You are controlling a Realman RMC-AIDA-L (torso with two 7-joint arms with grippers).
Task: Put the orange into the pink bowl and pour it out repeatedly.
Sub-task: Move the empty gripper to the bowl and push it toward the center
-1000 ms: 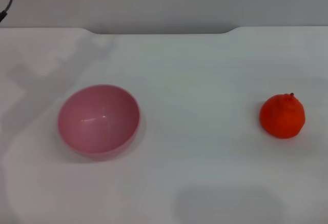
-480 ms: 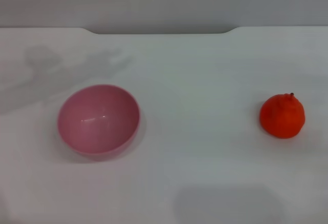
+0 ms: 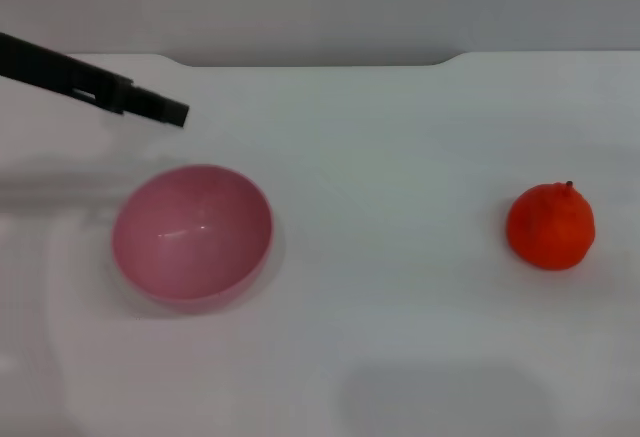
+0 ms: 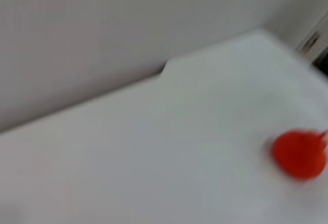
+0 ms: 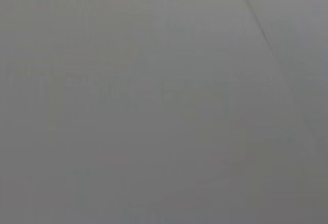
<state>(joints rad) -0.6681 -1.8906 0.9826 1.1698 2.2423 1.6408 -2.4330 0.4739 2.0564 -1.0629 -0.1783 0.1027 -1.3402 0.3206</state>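
Note:
The pink bowl [image 3: 192, 233] stands upright and empty on the white table [image 3: 400, 157], at the left in the head view. The orange [image 3: 551, 226] sits on the table far to the right, its dark stem nub up; it also shows in the left wrist view [image 4: 299, 154]. My left gripper [image 3: 172, 111] reaches in from the left edge as a thin black bar, above and behind the bowl, touching nothing. My right gripper is out of view; its wrist view shows only a plain grey surface.
The table's far edge [image 3: 320, 60] has a shallow notch and meets a grey wall. A soft shadow [image 3: 445, 397] lies on the table near the front edge.
My left gripper has come into the head view from the left and now hangs behind the bowl. The bowl and the orange have not moved.

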